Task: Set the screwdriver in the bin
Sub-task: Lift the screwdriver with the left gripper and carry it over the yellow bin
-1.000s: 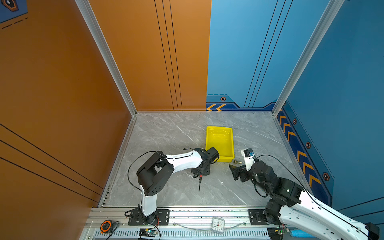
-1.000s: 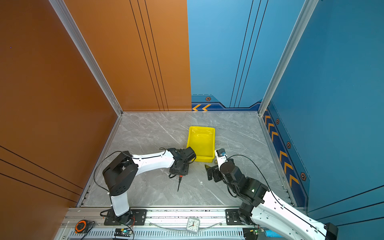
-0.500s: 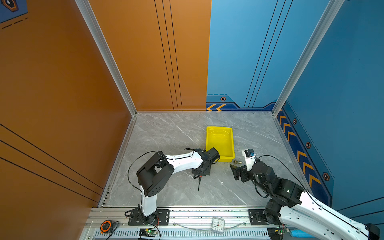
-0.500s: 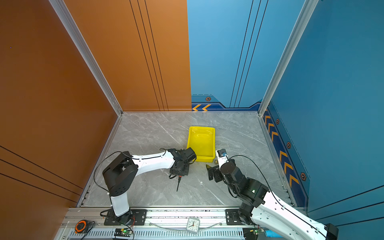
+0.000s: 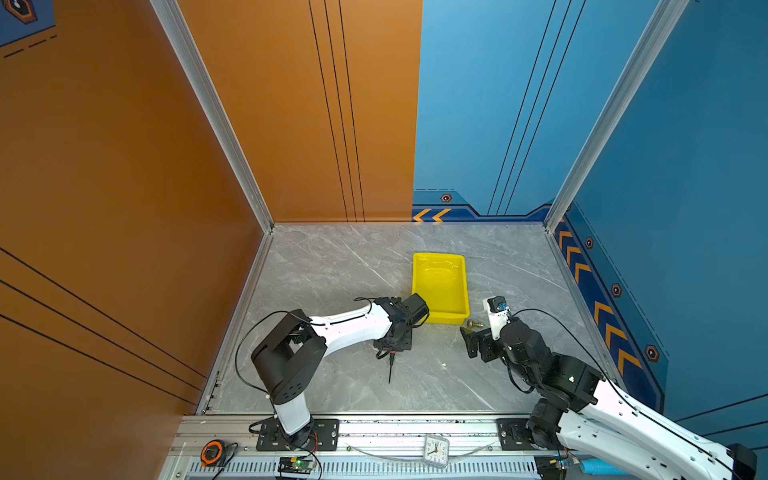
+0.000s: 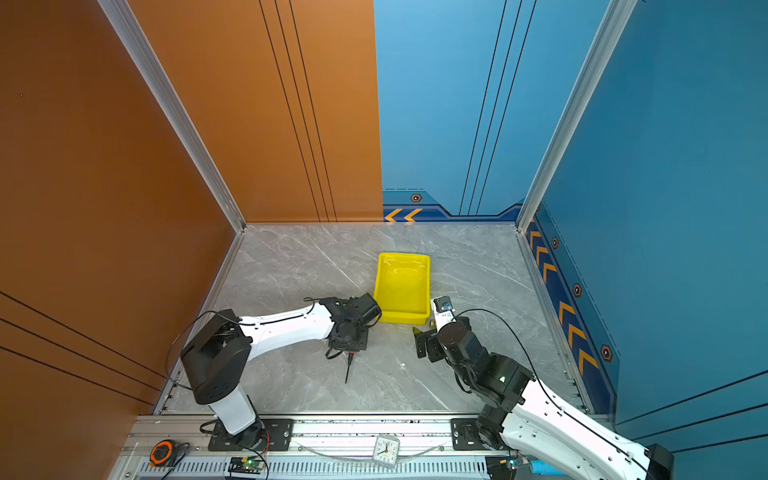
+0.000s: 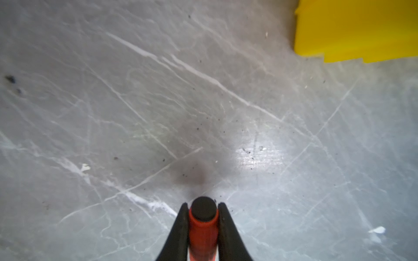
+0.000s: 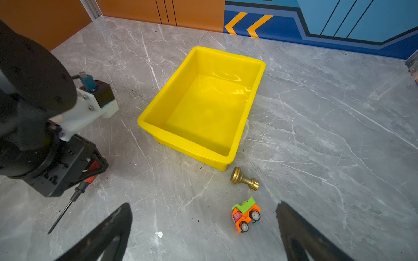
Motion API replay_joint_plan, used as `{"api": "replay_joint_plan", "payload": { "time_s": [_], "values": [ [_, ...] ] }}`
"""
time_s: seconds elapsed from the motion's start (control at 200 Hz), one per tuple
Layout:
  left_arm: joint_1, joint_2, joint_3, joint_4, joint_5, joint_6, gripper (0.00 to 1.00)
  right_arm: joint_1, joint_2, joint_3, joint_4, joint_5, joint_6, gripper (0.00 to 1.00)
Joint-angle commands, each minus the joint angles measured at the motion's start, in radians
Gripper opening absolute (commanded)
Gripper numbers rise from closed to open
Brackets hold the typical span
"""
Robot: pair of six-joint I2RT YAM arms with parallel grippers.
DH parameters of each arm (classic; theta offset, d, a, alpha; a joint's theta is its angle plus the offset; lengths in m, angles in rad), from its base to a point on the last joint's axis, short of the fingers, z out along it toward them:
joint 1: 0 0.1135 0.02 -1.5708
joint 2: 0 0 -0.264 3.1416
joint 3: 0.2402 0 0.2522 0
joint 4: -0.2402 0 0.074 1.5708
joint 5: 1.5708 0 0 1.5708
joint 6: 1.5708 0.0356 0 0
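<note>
**Screwdriver gripped, not in bin: slip and rim snag are the risks**

- The left gripper (image 7: 203,204) is clamped on the screwdriver (image 7: 203,226) by its red handle. The black cap pokes out just past the fingertips.
- The screwdriver is held low over the table (image 5: 332,266), near the bin (image 5: 440,256) on its near side. The shaft points away from the bin. Whether the tip touches the table cannot be told.
- The bin is empty, so the lift and transfer are judged as not yet done.

Risks:
- Pivot or slip: a round handle is pinched between two narrow pads, with the whole shaft hanging out on one side. A fast swing is likely to rotate it in the grip.
- Rim snag: if the lift is kept low, the trailing shaft can be caught on the bin wall. A light tray would probably be shoved or tipped.
- Bounce-out: the bin is shallow and glossy inside, so a high or angled release could let the tool skid over the rim.
- Arm clash: the right gripper (image 8: 203,204) is parked with its fingers spread wide and empty, near the bin's near corner. A wide arc could be brought close to it.
- The knob (image 8: 244,179) and toy truck (image 8: 245,214) lie just beside that corner and could be knocked if the bin is pushed.
</note>
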Motion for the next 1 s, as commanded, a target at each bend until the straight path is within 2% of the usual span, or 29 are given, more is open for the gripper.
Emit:
{"api": "replay_joint_plan", "payload": {
  "time_s": [0.0,0.19,0.33,0.611,0.716,0.781,0.996],
  "values": [
    [0.038,-0.055,0.039,-0.077,-0.048,0.027,0.08,-0.013,0.014,0.014,0.026,-0.011,-0.025,1.00],
    [0.103,-0.087,0.206,-0.122,-0.046,0.094,0.07,-0.037,0.043,0.028,0.074,-0.045,-0.051,1.00],
    [0.141,-0.022,0.379,-0.140,0.007,0.138,0.05,-0.061,0.048,0.027,0.147,-0.093,-0.062,1.00],
    [0.155,0.242,0.745,-0.139,0.098,0.178,0.05,-0.143,0.057,0.052,0.184,-0.231,-0.105,1.00],
    [0.148,0.347,0.877,-0.139,0.119,0.199,0.05,-0.153,0.058,0.060,0.179,-0.259,-0.136,1.00],
    [0.141,0.415,0.958,-0.140,0.134,0.217,0.05,-0.202,0.061,0.063,0.169,-0.264,-0.147,1.00],
    [0.144,0.597,1.124,-0.138,0.156,0.191,0.05,-0.275,0.082,0.089,0.132,-0.291,-0.151,1.00]
  ]
}}
